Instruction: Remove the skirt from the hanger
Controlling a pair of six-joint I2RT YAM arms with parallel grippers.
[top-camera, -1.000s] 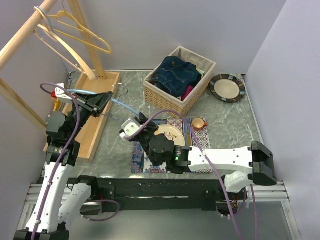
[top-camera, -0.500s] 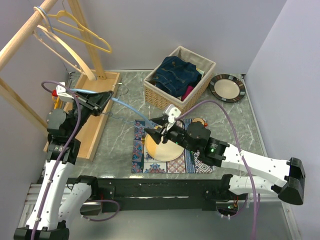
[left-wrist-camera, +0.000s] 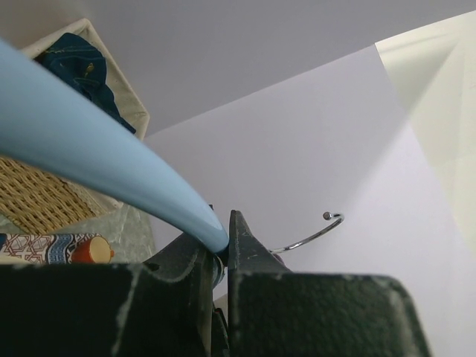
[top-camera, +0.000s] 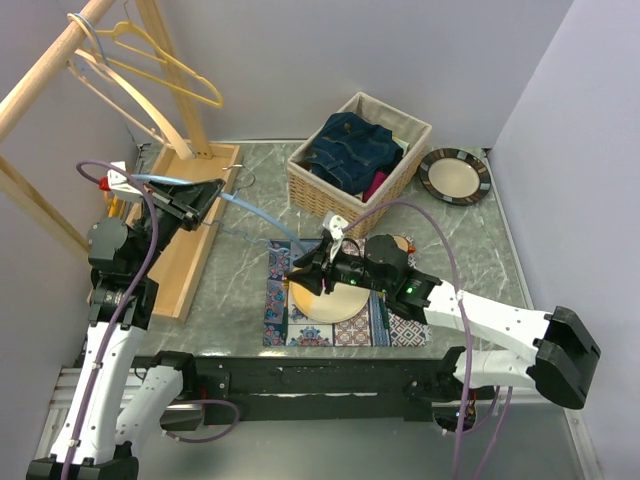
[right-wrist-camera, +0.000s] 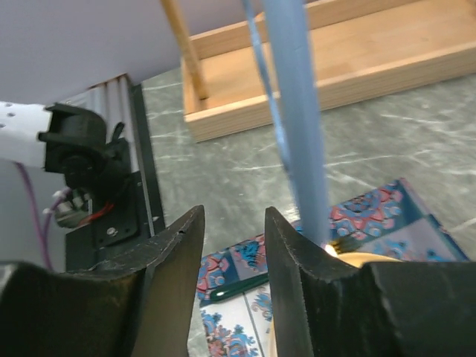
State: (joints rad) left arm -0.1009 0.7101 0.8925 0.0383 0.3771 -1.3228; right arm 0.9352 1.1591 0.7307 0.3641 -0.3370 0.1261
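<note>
currently: left gripper point(left-wrist-camera: 223, 227) clamped tight on smooth pale-blue plastic hanger point(top-camera: 258, 214).
right gripper point(right-wrist-camera: 234, 223) fingers parted, empty, well above the round cream-and-yellow plate point(top-camera: 332, 305) on patterned mat point(top-camera: 277, 318).

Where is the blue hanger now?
Top view, left of centre: the blue hanger spans from the left gripper, shut on its neck, toward the right gripper, in front of the wicker basket.
</note>
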